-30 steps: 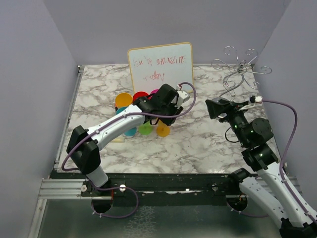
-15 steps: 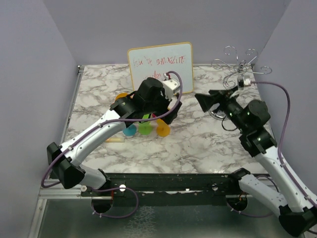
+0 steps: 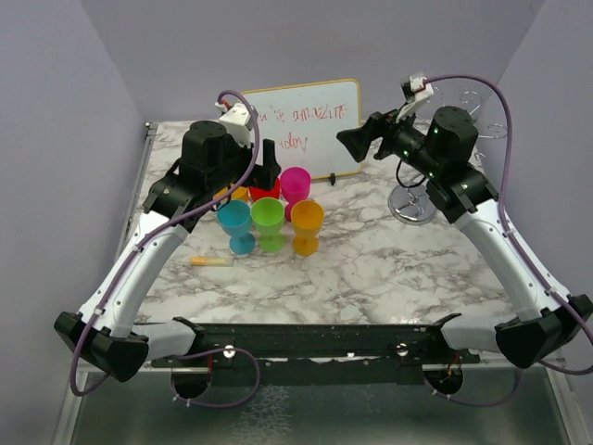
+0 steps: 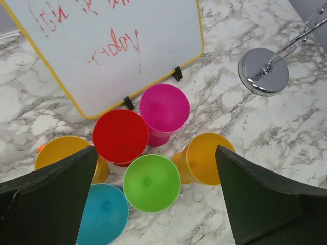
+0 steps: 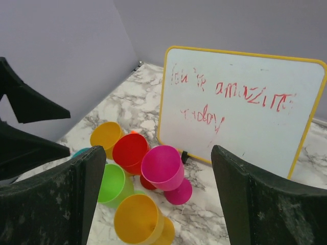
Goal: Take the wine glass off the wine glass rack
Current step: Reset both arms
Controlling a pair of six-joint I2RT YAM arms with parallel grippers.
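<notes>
Several coloured plastic wine glasses stand upright in a cluster on the marble table: magenta (image 3: 296, 184), green (image 3: 268, 216), orange (image 3: 308, 221), blue (image 3: 234, 221) and red (image 3: 263, 192). The wine glass rack stands to their right, its round shiny base (image 3: 413, 205) on the table and its wire arms (image 3: 483, 118) mostly behind my right arm. No glass shows on it. My left gripper (image 3: 266, 165) hangs open above the cluster, over the green glass (image 4: 151, 182), holding nothing. My right gripper (image 3: 353, 142) is raised left of the rack, open and empty, looking across at the magenta glass (image 5: 163, 167).
A yellow-framed whiteboard (image 3: 301, 125) with red writing leans at the back, just behind the glasses. A pale marker (image 3: 211, 261) lies in front of the blue glass. Purple walls close in the table's sides and back.
My left gripper opened wide and rose up and back off the cluster, uncovering the glasses. My right arm lifted and swung left, away from the rack's base.
</notes>
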